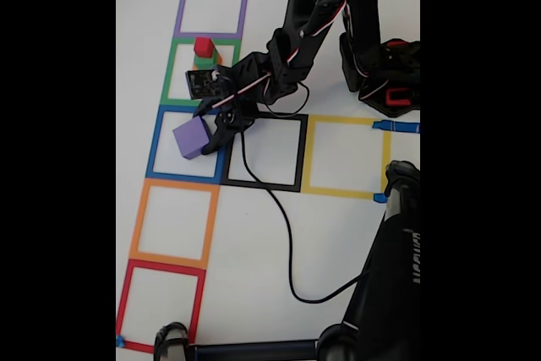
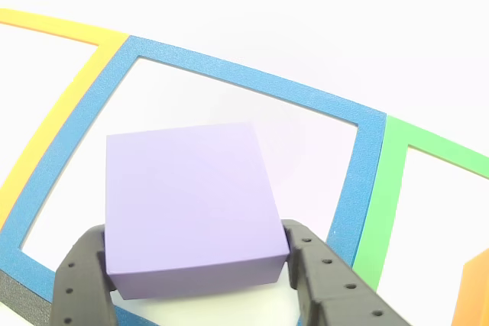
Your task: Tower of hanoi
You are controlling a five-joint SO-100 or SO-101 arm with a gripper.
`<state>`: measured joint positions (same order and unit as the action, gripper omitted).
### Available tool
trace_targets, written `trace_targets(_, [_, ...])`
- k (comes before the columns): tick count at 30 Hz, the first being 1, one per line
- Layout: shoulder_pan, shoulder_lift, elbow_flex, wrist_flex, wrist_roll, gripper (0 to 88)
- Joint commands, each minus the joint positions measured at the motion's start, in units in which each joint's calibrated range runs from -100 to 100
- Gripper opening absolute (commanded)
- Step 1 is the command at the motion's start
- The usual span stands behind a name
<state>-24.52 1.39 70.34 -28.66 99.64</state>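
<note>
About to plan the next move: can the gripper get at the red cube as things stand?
Probably not yet: the gripper is shut on the purple cube in the blue square. The red cube sits uncovered atop its stack, so release first.

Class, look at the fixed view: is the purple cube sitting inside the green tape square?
No. The purple cube lies inside the blue tape square, between the gripper fingers, while the green tape square holds the stacked smaller cubes.

The black arm is being held folded forward and low over the worktop. The end effector is being kept closed on the purple cube, one finger pressing each side.
</note>
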Motion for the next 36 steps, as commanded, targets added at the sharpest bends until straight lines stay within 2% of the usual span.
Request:
trace_targets(1, [0.16, -0.06, 0.02, -1.3, 0.36, 25.2])
trace_targets(9, [1.03, 0.26, 0.02, -2.11, 0.36, 32.3])
trace_targets(17, [1.12, -4.18, 0.02, -1.63, 0.36, 31.1])
trace_targets(20, [-0.12, -9.51, -0.34, 2.26, 0.36, 28.0])
trace_targets(25, [-0.51, -24.36, 2.02, 16.03, 0.36, 24.6])
trace_targets(32, [1.89, -50.12, 0.3, 50.44, 0.36, 6.1])
trace_targets(36, [5.34, -58.76, -7.61, 71.33, 0.36, 1.1])
